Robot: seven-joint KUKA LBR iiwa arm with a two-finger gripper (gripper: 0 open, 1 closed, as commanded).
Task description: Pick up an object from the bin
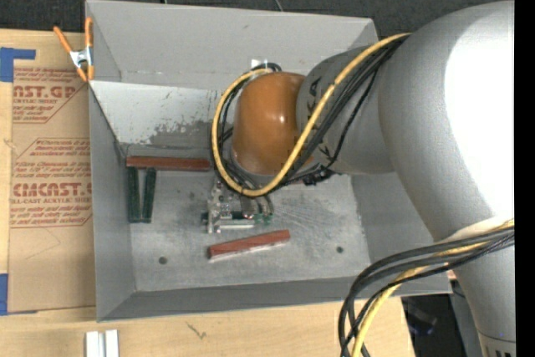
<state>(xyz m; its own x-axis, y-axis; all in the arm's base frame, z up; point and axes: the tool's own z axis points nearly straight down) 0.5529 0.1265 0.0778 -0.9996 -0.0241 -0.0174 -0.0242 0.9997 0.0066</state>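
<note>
My gripper [224,217] hangs low in the middle of the bin, just under the orange wrist cover. A reddish-brown flat stick [249,245] lies on the floor directly in front of it, slanted slightly, just below the fingertips. A second reddish-brown stick [167,164] rests along the back wall to the left. A dark green block [140,195] lies by the left wall, under that second stick's left end. Nothing shows between the fingers.
The arm and its orange cover with looped cables cover the bin's right and back. The bin floor to the front left and front right is bare grey metal with sloping walls around it.
</note>
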